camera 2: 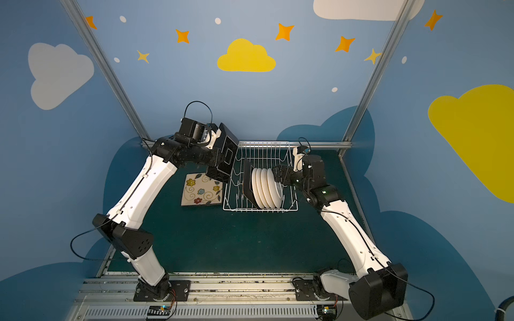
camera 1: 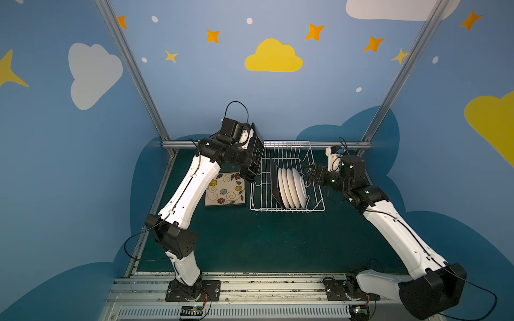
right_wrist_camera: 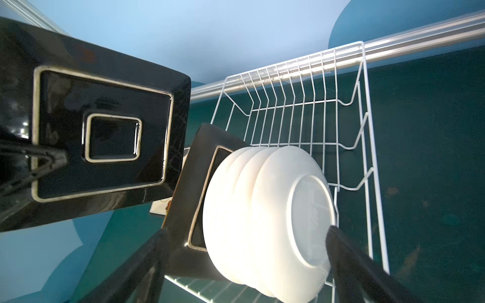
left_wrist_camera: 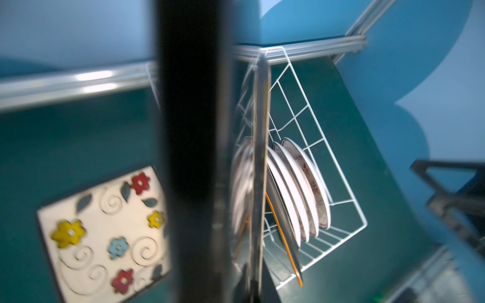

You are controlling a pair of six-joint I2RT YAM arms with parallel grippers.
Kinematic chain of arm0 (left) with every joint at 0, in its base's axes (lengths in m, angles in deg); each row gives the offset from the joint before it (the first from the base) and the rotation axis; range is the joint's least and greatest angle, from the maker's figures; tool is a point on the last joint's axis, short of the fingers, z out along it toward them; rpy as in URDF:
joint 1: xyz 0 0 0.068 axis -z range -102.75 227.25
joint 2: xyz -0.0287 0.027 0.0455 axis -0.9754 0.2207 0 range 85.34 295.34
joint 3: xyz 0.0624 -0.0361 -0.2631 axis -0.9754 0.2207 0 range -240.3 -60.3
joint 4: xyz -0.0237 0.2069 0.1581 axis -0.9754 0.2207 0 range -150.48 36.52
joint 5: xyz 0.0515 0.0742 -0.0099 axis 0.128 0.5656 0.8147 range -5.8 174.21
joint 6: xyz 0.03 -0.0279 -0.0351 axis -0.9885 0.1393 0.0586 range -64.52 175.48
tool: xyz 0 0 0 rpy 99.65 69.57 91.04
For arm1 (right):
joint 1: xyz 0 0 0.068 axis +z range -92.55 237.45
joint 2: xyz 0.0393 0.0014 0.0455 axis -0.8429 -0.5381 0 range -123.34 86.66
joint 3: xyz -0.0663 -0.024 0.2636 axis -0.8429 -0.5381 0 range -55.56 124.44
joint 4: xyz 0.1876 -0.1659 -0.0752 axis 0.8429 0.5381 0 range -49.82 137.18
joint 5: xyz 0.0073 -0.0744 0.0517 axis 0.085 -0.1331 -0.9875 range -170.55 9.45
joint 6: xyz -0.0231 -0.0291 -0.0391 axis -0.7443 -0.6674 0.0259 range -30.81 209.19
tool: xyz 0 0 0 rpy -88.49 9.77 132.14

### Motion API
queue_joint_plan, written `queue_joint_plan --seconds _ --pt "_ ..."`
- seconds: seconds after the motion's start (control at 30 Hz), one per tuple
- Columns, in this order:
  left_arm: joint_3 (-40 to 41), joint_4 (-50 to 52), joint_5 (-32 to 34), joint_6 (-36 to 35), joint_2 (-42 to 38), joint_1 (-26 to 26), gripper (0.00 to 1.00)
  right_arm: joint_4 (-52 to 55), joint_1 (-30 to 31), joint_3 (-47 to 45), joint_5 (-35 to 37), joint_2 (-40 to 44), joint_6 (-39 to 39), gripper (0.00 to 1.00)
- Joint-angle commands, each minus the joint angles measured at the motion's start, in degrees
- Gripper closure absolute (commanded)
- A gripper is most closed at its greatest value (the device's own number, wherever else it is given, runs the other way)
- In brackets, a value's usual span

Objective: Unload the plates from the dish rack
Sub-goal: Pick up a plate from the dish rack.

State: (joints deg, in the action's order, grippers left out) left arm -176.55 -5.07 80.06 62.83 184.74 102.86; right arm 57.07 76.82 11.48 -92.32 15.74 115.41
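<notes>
- While a black-backed square plate (camera 1: 256, 150) is held on edge above the left rim of the dish rack (camera 1: 286, 210), pinched at one edge by the left end effector (right_wrist_camera: 44, 157), a slip is judged the chief risk. A dropped plate would strike the wire rim or the flowered square plate (camera 1: 225, 191) laid face up on the counter (camera 1: 278, 244) just beside the rack.
- Spread wide and gripping nothing, the right end effector (camera 1: 310, 173) is seen close to the outermost of the round plates (camera 1: 292, 189). Whether contact is made cannot be told. A push off-line could send the leaning row toppling.
- One standing square plate (camera 1: 274, 183) and four round white plates, set side by side, are carried by the rack. Its far tine rows are seen bare.
</notes>
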Motion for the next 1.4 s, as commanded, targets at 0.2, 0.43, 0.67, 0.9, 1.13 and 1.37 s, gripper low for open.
queue_joint_plan --seconds 0.2,0.43,0.67,0.9,1.13,1.37 --pt "11.2 -25.6 9.6 -17.9 -11.6 3.4 0.97 -0.4 -2.4 5.8 -10.8 -2.9 7.8 0.08" --pt "25.5 -43.3 15.9 -31.2 -18.1 5.7 0.97 -0.2 -3.0 10.0 -16.9 -5.0 11.1 0.08" --pt "37.6 -56.8 12.8 -45.6 -22.4 7.9 0.97 -0.1 -3.1 13.2 -20.8 -7.4 14.7 0.08" --pt "42.3 -62.6 13.7 -51.6 -23.1 9.2 0.97 1.2 -3.0 16.1 -23.8 -10.7 17.6 0.08" --pt "45.5 -70.5 17.6 -60.6 -22.2 11.5 0.97 2.6 -2.8 19.7 -29.5 -15.5 20.0 0.08" --pt "48.1 -77.7 21.2 -67.5 -20.9 13.7 0.97 5.9 -1.4 21.6 -30.9 -19.7 24.3 0.22"
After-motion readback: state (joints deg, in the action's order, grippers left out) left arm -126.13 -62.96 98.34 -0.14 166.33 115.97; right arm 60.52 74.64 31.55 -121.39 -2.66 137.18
